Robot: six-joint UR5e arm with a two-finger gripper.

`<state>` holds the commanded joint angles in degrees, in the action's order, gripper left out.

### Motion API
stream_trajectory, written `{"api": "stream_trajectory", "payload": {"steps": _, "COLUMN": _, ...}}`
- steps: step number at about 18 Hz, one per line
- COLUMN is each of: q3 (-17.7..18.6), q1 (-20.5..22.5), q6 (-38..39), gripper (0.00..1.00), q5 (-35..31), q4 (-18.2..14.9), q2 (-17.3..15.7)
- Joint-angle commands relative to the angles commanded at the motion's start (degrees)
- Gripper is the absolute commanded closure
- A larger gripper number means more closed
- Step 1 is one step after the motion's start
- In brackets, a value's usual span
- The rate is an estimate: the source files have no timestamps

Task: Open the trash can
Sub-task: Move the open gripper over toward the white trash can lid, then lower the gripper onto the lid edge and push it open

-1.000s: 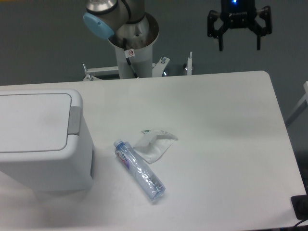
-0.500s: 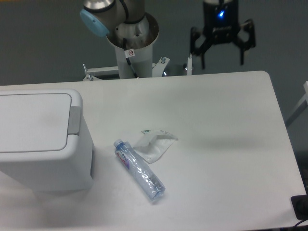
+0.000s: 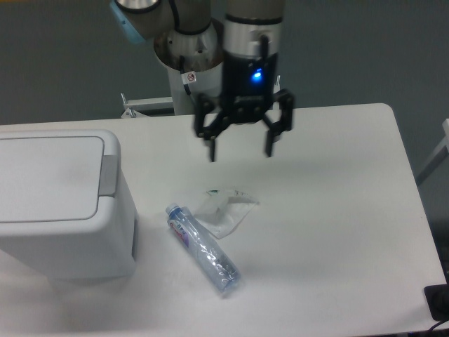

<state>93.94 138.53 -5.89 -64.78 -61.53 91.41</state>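
Note:
The trash can (image 3: 59, 203) is a large boxy white bin at the left of the table, its flat lid shut, with a light grey tab (image 3: 109, 175) on its right edge. My gripper (image 3: 240, 152) hangs open above the middle of the table, fingers pointing down, well to the right of the bin and apart from it. It holds nothing.
A clear plastic bottle (image 3: 203, 248) lies on the table right of the bin. A crumpled clear wrapper (image 3: 224, 208) lies just beyond it, below the gripper. The arm's base (image 3: 193, 63) stands behind the table's far edge. A dark object (image 3: 438, 302) sits at the front right corner.
The gripper has moved left and down, from above the table's far right edge to over the middle of the table. It stays open. The bin, bottle and wrapper have not moved.

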Motion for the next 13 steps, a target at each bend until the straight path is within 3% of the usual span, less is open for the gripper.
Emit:
{"api": "stream_trajectory", "payload": {"steps": 7, "q3": 0.90, "q1": -4.49, "q6": 2.72, "gripper": 0.00, "q5": 1.68, "q4": 0.27, "q2": 1.31}}
{"api": "stream_trajectory", "payload": {"steps": 13, "q3": 0.99, "q1": -5.81, "q6": 3.08, "gripper": 0.00, "q5": 2.82, "q4": 0.53, "q2": 1.93}}
